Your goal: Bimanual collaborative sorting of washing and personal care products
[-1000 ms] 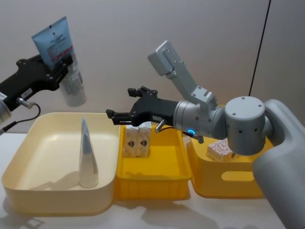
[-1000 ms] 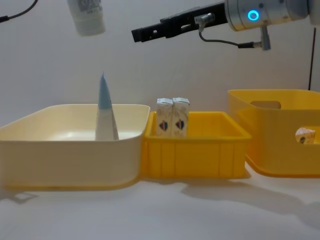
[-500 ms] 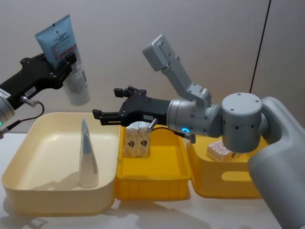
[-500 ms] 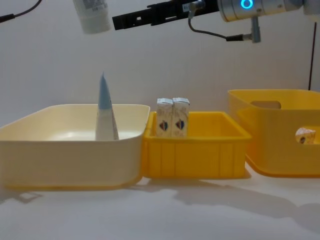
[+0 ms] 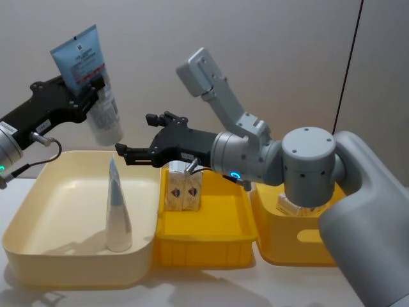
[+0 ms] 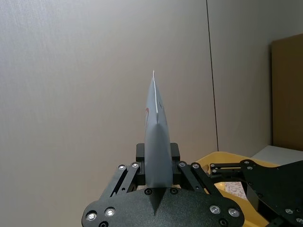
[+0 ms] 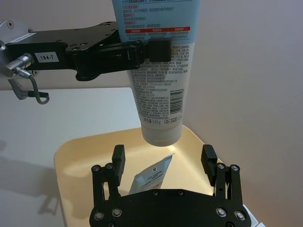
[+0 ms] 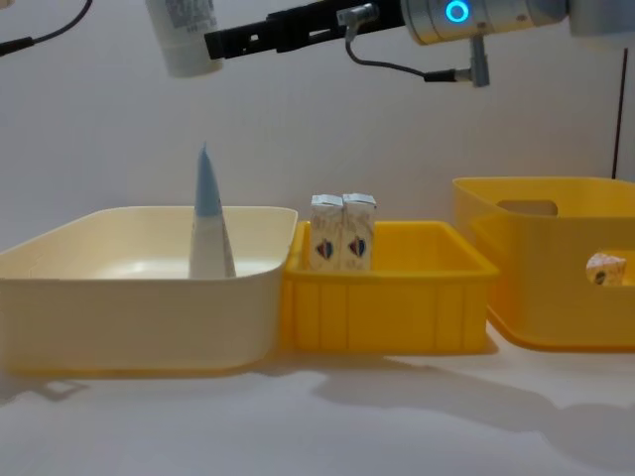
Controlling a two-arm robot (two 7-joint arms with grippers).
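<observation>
A light-blue-and-white tube hangs cap end down, high over the cream bin, with my left gripper shut on its middle. The wrist view shows that tube edge-on between the left gripper's jaws. My right gripper is open and reaches leftward, just right of and below the tube's cap. Seen from its wrist, the tube hangs just above the right gripper. A second tube stands upright in the cream bin. Two white cartons stand in the yellow tray.
A deeper yellow bin at the right holds another white carton. The cream bin, yellow tray and yellow bin sit side by side, with bare white table in front.
My right gripper has swung left from above the yellow tray to beside the held tube's cap. The left gripper has carried the tube slightly to the right.
</observation>
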